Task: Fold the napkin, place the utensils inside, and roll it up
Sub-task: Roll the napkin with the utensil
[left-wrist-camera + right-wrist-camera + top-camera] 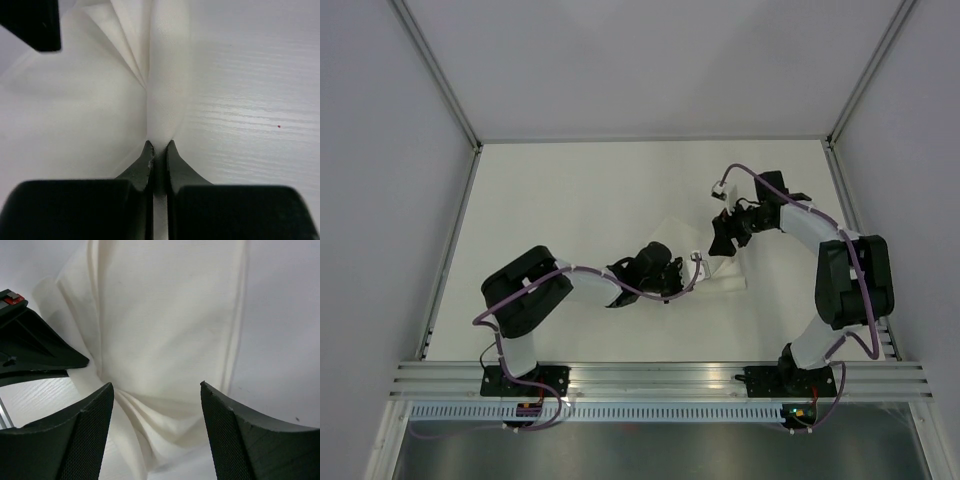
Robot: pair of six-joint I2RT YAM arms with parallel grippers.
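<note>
The white napkin (720,272) lies bunched on the table between my two grippers. My left gripper (682,272) is shut on a pinched fold of the napkin (167,75), with cloth between the fingertips (148,155). My right gripper (723,240) is open and hovers just above the napkin's far side; creased cloth (165,340) shows between its fingers (92,415). The left gripper's black body (30,345) shows at the left of the right wrist view. No utensils are in view.
The white table (570,200) is walled by grey panels and metal posts (440,70). A metal rail (660,380) runs along the near edge by the arm bases.
</note>
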